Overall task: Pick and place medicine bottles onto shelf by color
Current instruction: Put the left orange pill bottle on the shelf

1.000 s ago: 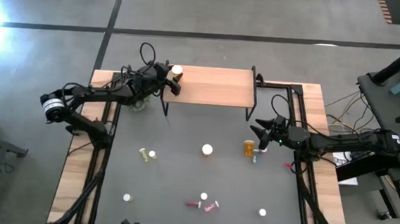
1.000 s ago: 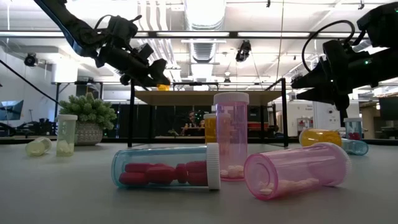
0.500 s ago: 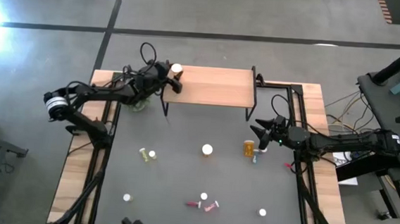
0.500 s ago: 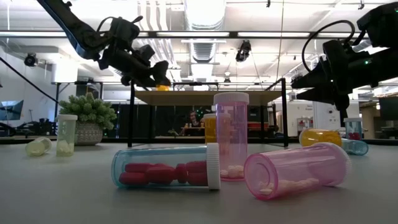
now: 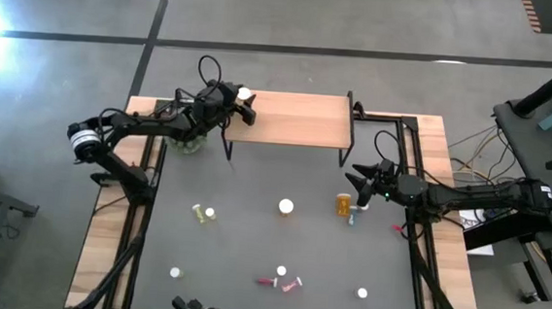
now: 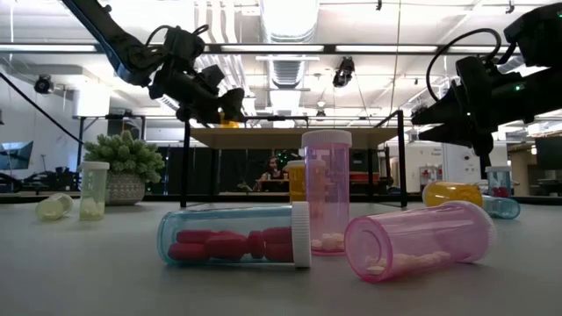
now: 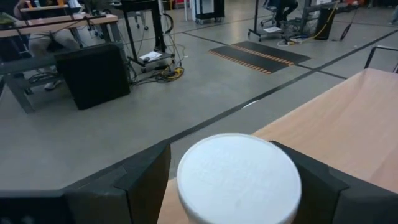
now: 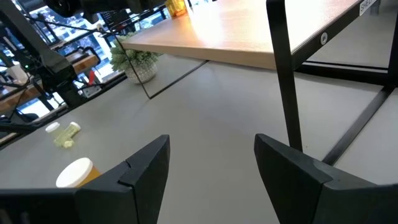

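My left gripper [image 5: 242, 103] is shut on an orange medicine bottle with a white cap [image 5: 245, 94] at the far left corner of the light-wood shelf [image 5: 293, 119]. The low view shows the bottle's orange body [image 6: 230, 119] just at shelf height. My right gripper [image 5: 360, 176] hangs open and holds nothing, beside the shelf's right legs and above a lying orange bottle [image 5: 344, 204]. Other bottles stand or lie on the grey table: two yellowish ones [image 5: 202, 213], pink ones [image 5: 284, 281] and a white-capped one [image 5: 286, 207]. My left gripper pinches the orange bottle between its two fingers [image 7: 326, 193], which stand on either side of its cap end [image 7: 239, 177]; the cap hides the body. The fingers come nearly level from the table's left. The bottle is upright, cap up. I cannot tell whether its base rests on the shelf.
A green plant in a pot [image 5: 187, 143] stands under my left arm by the shelf's left legs. The shelf's thin black legs [image 8: 283, 68] rise close in front of my right gripper. Pink and red-filled bottles [image 6: 327, 193] stand and lie near the table's front edge.
My left arm has reached out a little farther, carrying the orange bottle slightly toward the table's far edge at the shelf's left end. The bottle stays upright in the hold.
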